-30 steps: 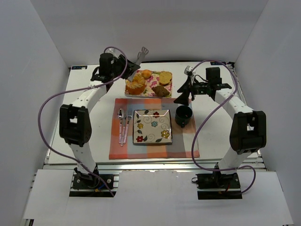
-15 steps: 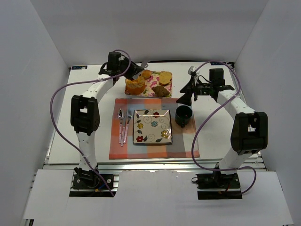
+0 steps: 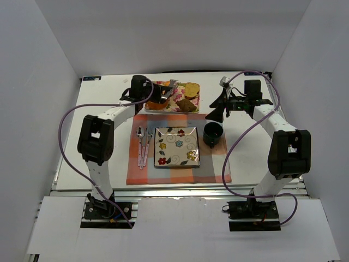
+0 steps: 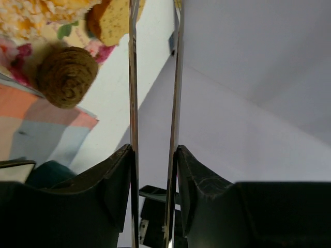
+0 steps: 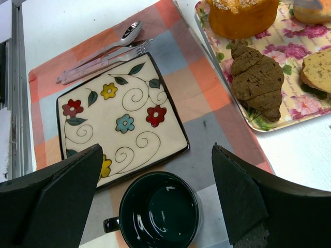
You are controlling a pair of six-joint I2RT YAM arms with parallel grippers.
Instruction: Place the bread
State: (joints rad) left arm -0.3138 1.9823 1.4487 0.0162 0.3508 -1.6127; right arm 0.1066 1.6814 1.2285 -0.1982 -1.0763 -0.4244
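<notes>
Golden-orange, the bread [image 5: 312,9] shows only as a rounded edge at the far end of the floral tray [image 5: 289,111]. In the overhead view the left arm's tool hides it, so contact cannot be told. On the same tray sit a ring-shaped golden pastry [image 5: 240,15], a dark brown ridged pastry [image 5: 258,80] and a cut slice [image 5: 318,70]. The left gripper [image 4: 153,150] is clamped on metal tongs [image 4: 133,77], whose two blades run narrowly apart over the tray. Beside the tray's near edge lies a checked placemat [image 5: 207,103] carrying a flowered square plate [image 5: 150,93], a dark green cup [image 5: 158,209] and a spoon [image 5: 129,30]. The right gripper [image 5: 156,155] hangs above cup and plate, jaws spread wide, holding nothing.
</notes>
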